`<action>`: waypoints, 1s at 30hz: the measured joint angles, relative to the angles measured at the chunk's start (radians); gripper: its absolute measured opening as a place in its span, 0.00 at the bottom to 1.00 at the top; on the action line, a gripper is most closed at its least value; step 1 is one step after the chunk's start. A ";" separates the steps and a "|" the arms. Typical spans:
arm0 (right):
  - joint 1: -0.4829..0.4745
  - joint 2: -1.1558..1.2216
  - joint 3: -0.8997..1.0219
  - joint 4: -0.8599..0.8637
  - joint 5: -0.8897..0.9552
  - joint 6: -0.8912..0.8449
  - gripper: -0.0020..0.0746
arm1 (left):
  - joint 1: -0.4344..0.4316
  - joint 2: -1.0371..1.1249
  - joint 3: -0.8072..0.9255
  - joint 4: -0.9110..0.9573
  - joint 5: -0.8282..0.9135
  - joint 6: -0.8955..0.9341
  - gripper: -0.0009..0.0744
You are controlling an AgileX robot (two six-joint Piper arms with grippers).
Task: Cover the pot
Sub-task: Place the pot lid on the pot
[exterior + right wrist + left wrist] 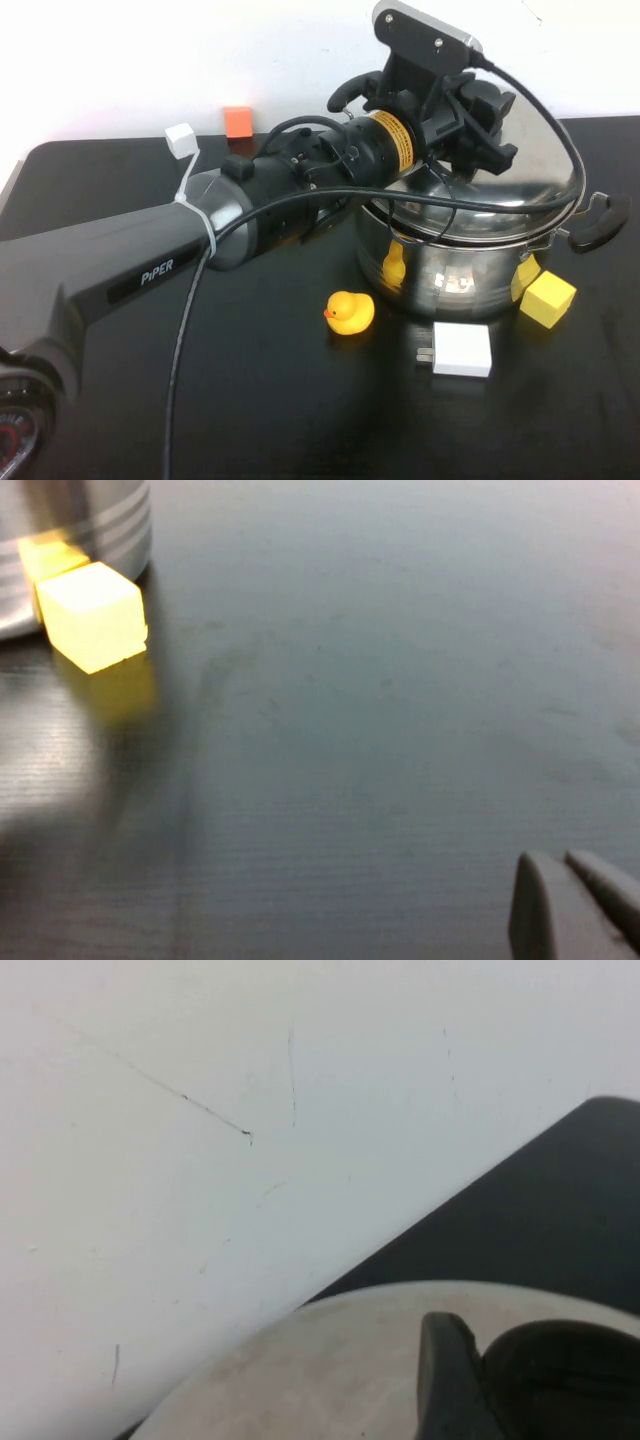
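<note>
The steel pot (460, 265) stands at the right of the black table, with a black side handle (600, 222). The domed steel lid (520, 195) lies on its rim, seemingly a little tilted. My left arm reaches across from the lower left, and my left gripper (472, 135) is over the lid. In the left wrist view one finger (445, 1380) presses against the lid's black knob (565, 1380) above the dome (320, 1370). My right gripper (565, 885) is out of the high view. It hovers shut and empty over bare table, with the pot's base (90, 525) beyond it.
A yellow cube (548, 298) sits by the pot's right side and also shows in the right wrist view (92, 615). A rubber duck (350, 312) and a white charger block (462, 350) lie in front of the pot. An orange cube (237, 121) and a white cube (181, 138) sit at the back left.
</note>
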 joint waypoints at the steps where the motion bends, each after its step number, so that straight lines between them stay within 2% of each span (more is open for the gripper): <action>1: 0.000 0.000 0.000 0.000 0.000 0.000 0.02 | 0.000 0.000 0.000 -0.012 -0.005 0.002 0.44; 12: 0.000 0.000 0.000 0.000 0.000 0.000 0.02 | 0.000 0.000 0.009 -0.056 -0.005 0.093 0.44; 19: 0.000 0.000 0.000 0.000 0.000 0.000 0.02 | 0.000 0.007 0.009 -0.069 0.006 0.090 0.44; 30: 0.000 0.000 0.000 0.000 0.000 0.000 0.02 | 0.000 0.027 0.009 -0.211 -0.072 0.113 0.44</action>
